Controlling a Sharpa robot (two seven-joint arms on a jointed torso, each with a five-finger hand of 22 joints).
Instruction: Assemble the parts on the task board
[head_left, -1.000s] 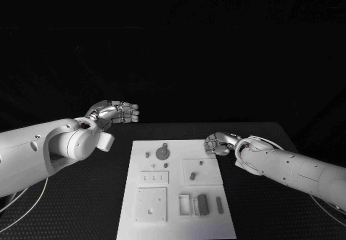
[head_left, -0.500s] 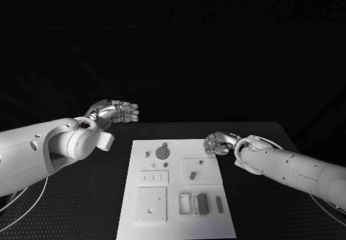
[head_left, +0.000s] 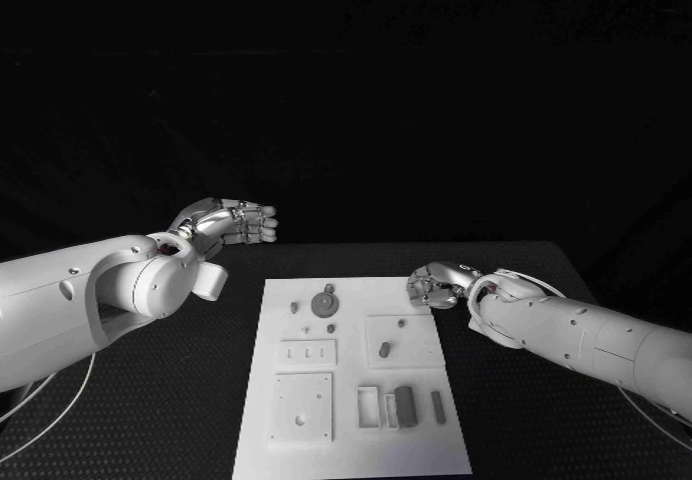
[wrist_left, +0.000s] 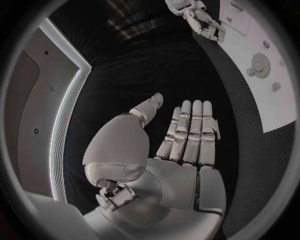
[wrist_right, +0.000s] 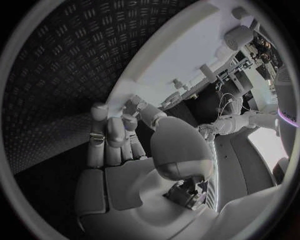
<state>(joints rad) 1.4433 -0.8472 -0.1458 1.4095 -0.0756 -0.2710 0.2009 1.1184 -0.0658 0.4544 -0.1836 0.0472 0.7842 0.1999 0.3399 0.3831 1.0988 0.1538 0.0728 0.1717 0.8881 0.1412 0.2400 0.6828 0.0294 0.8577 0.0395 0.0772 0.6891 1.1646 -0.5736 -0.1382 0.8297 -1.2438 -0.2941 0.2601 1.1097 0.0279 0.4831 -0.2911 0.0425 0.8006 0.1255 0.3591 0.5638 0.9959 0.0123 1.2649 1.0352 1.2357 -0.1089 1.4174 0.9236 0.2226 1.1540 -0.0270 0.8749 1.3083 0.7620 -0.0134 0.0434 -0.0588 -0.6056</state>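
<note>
My right hand (head_left: 436, 285) rests at the far right corner of the board (head_left: 274, 400), fingers (wrist_right: 107, 131) curled in somewhat, with nothing in them that I can see from the wrist. My left hand (head_left: 231, 224) hangs well off beyond the board's far left corner, above the desk (head_left: 173, 400), fingers (wrist_left: 190, 132) straight and side by side, holding nothing.

The parts all lie on the board: a disc (head_left: 325, 303) near the far edge, a small peg (head_left: 385, 351) in the middle square, a plate (head_left: 303, 408) at the near left, and the bars (head_left: 405, 407) at the near right. Nothing looks assembled yet, so I judge this to be a pause before the reach for a first part.

To do it well, I'd pick with the right hand, since it is nearest the disc and the peg. I should open the fingers before I drop, come straight down over the part, and pinch it by its sides so the board does not shift. The parts are small and low; a flat approach could knock a neighbour.
</note>
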